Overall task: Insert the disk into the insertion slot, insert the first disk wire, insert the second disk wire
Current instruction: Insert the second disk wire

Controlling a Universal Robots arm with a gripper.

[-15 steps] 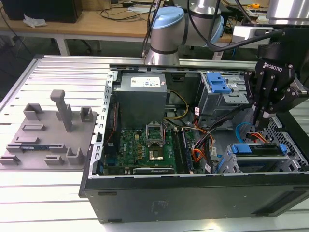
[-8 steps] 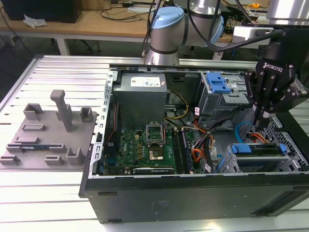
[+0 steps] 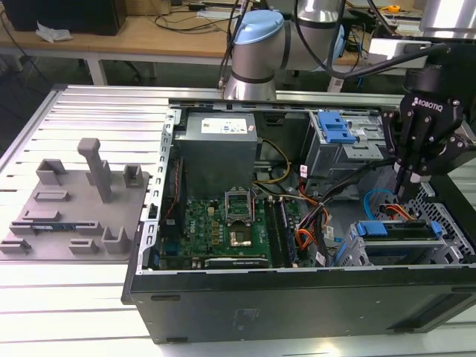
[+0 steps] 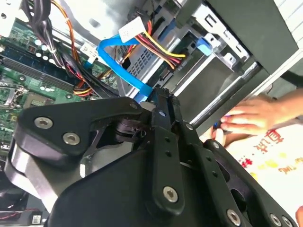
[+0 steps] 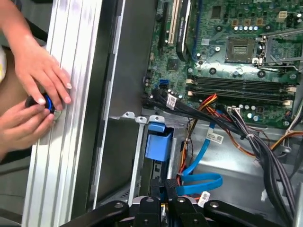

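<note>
Gripper [image 3: 407, 181] hangs directly above the disk [image 3: 394, 229], fingers pressed together over a blue wire [image 5: 201, 182]; disk seated in the insertion slot [image 3: 439, 249], long axis running across the case front.

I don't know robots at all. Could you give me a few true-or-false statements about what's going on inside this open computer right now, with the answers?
1. The disk with its blue frame sits in the insertion slot. True.
2. The gripper hovers over the grey block with posts on the exterior view's left. False: it is above the disk, at the exterior view's right.
3. A person's hand rests on the ribbed table beside the computer case. True.
4. The flat cable near the disk is green. False: it is blue.
</note>
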